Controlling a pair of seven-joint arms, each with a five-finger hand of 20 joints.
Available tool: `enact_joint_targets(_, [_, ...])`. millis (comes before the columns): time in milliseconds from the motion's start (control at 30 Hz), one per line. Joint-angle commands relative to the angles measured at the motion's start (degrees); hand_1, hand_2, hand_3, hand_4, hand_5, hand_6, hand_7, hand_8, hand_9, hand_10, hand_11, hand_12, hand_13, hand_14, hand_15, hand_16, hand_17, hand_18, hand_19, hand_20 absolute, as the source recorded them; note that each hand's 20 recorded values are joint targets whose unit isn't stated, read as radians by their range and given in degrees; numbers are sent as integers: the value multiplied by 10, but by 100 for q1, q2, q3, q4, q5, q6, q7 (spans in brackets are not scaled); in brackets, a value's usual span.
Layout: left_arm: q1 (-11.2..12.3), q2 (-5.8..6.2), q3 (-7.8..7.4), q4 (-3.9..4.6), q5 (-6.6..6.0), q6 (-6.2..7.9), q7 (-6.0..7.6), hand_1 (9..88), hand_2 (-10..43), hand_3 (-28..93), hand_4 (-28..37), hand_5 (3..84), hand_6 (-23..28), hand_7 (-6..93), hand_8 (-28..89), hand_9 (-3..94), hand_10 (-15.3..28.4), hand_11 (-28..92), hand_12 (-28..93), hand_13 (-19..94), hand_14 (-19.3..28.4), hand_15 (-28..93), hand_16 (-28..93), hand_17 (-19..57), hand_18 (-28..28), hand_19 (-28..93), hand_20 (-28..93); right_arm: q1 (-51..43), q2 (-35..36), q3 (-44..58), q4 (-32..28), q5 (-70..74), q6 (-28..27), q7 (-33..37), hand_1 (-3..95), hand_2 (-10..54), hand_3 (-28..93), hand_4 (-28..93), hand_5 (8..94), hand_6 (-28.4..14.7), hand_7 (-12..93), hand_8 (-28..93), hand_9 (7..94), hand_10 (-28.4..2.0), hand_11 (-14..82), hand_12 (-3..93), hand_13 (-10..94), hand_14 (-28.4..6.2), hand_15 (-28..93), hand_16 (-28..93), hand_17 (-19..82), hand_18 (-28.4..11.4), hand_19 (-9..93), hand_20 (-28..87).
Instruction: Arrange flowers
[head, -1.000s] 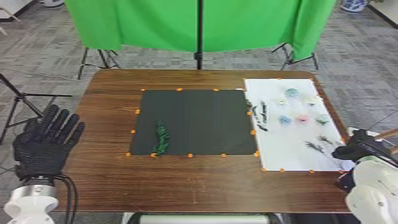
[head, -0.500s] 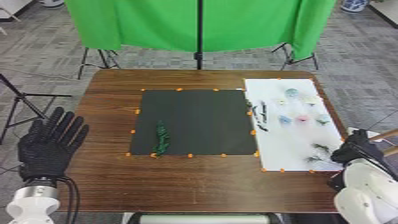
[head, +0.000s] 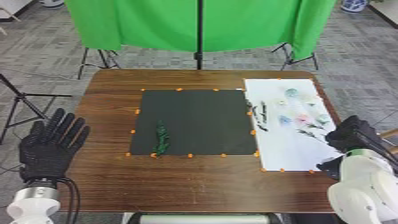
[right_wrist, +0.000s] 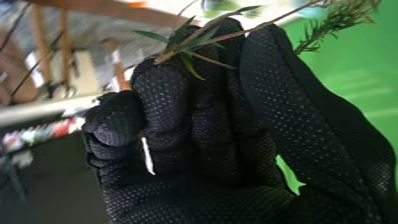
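- Left hand: black fabric glove, at the left edge of the table; open, fingers straight and spread.
- Table: brown wood, grained surface.
- Black mat: flat, dark, four-sided; small orange markers around its edges.
- Green sprig: slender, leafy, lying lengthwise on the left part of the mat.
- Dark sprigs: thin, on the left side of the white sheet.
- Flowers: small, rounded, pale blue, pink and whitish, grouped on the white sheet.
- Right hand: textured black glove, at the sheet's right edge; thumb and fingers closed on twigs, thin-stemmed, with narrow pointed leaves and needle-like foliage, reaching over the sheet.
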Motion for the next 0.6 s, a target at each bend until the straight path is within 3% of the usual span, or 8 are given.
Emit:
enact_joint_targets(33, [21, 44, 59, 51, -49, 48, -98, 293, 176, 708, -251, 445, 76, 102, -79, 381, 143, 157, 124, 290, 153, 363, -37, -40, 150, 346, 192, 808, -78, -975, -200, 93, 53, -346, 592, -95, 713, -251, 798, -6, 309, 191, 898, -88, 209, 497, 739, -121, 621, 441, 417, -252, 928, 421])
enact_joint_targets(200, [-139, 87, 183, 107, -35, -7, -213, 291, 175, 709, -252, 445, 76, 103, -80, 381, 143, 157, 125, 291, 153, 363, -37, -41, 150, 347, 192, 1223, -395, -1893, -143, 100, 245, -711, 592, -95, 712, -253, 792, -8, 319, 198, 893, -88, 210, 510, 737, -122, 623, 445, 418, -252, 931, 422])
enact_joint_targets(333, [-255, 161, 235, 159, -39, 70, -218, 291, 175, 708, -255, 444, 76, 103, -80, 380, 143, 157, 125, 291, 153, 363, -37, -41, 151, 347, 193, 1653, -802, -2614, 130, 24, -104, -781, 591, -95, 713, -251, 788, -9, 325, 200, 889, -93, 211, 514, 730, -123, 625, 449, 415, -252, 932, 420])
enact_joint_targets(600, [-410, 225, 419, 261, -21, -15, -385, 293, 176, 706, -257, 443, 75, 103, -80, 381, 142, 158, 125, 298, 154, 370, -34, -42, 151, 348, 194, 1983, -1626, -3552, 979, -449, -429, -1070, 587, -95, 709, -239, 785, -14, 329, 205, 883, -102, 214, 513, 726, -134, 631, 447, 414, -260, 932, 416])
